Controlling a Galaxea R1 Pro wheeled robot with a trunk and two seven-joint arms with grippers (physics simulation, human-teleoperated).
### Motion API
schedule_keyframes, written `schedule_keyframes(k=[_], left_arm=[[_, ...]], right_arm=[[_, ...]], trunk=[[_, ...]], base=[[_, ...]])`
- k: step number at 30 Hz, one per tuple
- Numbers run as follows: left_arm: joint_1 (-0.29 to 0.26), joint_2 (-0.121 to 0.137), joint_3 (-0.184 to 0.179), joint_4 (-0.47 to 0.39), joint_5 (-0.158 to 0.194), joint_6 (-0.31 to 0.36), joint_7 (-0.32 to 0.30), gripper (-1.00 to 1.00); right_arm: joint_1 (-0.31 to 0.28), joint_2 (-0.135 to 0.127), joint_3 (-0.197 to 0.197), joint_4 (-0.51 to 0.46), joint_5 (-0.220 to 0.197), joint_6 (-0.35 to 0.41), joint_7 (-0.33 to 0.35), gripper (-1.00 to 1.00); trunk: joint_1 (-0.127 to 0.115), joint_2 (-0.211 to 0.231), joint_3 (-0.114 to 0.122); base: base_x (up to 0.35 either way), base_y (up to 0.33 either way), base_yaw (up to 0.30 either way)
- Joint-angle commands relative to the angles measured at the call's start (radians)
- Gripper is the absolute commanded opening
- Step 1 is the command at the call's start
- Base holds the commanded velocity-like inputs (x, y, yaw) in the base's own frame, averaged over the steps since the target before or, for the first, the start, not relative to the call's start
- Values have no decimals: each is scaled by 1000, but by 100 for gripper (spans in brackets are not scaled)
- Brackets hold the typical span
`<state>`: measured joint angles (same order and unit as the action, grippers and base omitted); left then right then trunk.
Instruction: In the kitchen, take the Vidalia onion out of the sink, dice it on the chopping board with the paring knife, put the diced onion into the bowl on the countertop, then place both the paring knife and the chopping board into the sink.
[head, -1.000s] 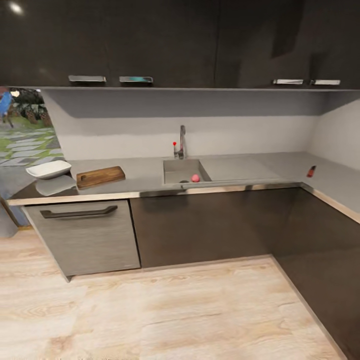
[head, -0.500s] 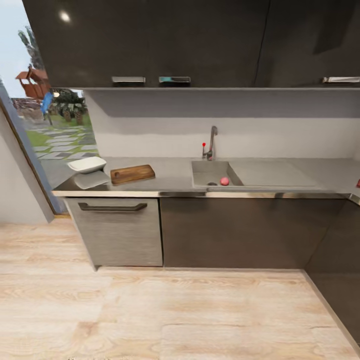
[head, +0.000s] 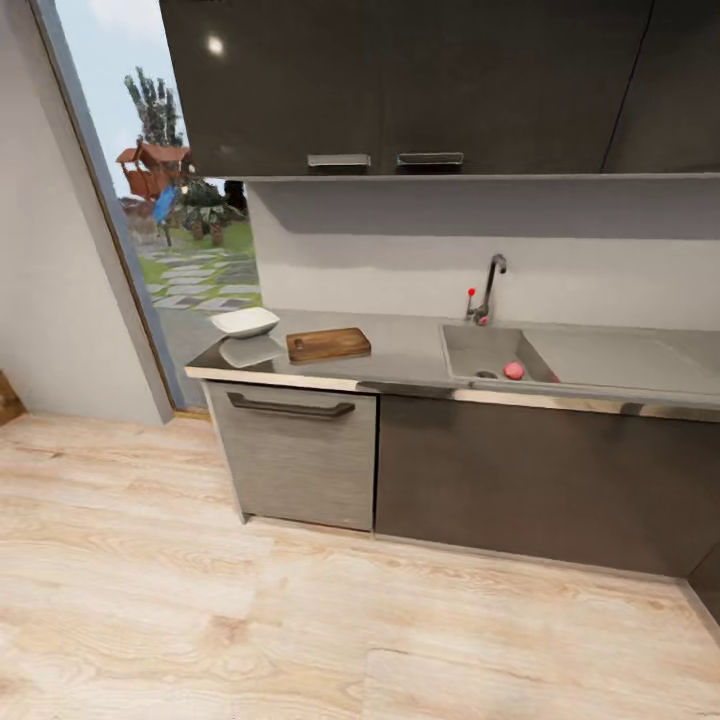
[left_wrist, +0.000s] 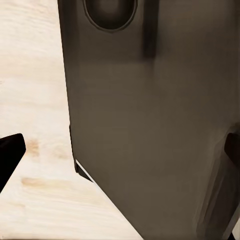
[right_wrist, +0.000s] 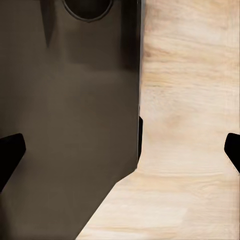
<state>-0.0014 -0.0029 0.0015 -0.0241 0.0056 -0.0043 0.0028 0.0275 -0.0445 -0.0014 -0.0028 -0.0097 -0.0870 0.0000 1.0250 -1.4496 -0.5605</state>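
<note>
In the head view the grey countertop (head: 405, 352) runs across over dark cabinet fronts. The sink (head: 480, 345) is set into it, with a chrome tap (head: 490, 288) bearing a red dot behind it. A small pinkish onion (head: 514, 371) lies in the basin. Left of the sink lies the brown chopping board (head: 328, 344), and the white bowl (head: 245, 321) stands at the counter's left end. The paring knife is out of view. My left gripper (left_wrist: 120, 155) and right gripper (right_wrist: 120, 150) are open, fingertips wide apart with nothing between them, hanging over the floor beside my dark base.
A grey appliance front with a dark bar handle (head: 290, 405) sits under the board. Dark upper cabinets (head: 400, 90) hang above the counter. A tall glazed opening (head: 160, 230) to a garden and a grey wall (head: 60, 270) close off the left. A light wooden floor (head: 300, 620) lies before the cabinets.
The camera has swung left, so the whole counter has slid to the right in the picture. The corner worktop with the knife has left the view, and the garden opening has come further in.
</note>
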Motion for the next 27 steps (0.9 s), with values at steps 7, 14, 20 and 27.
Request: schedule_keyframes(k=[7,14,20,27], left_arm=[[0,0,0,0,1,0,0,100],[0,0,0,0,1,-1,0,100],[0,0,0,0,1,-1,0,100],[0,0,0,0,1,-1,0,100]], right_arm=[[0,1,0,0,-1,-4,0,100],[0,1,0,0,-1,-4,0,100],[0,3,0,0,-1,-4,0,100],[0,4,1,0,-1,-4,0,100]], trunk=[[0,0,-1],[0,0,-1],[0,0,-1],[0,0,-1]], base=[[0,137,283],[0,180,284],[0,220,285],[12,275,285]])
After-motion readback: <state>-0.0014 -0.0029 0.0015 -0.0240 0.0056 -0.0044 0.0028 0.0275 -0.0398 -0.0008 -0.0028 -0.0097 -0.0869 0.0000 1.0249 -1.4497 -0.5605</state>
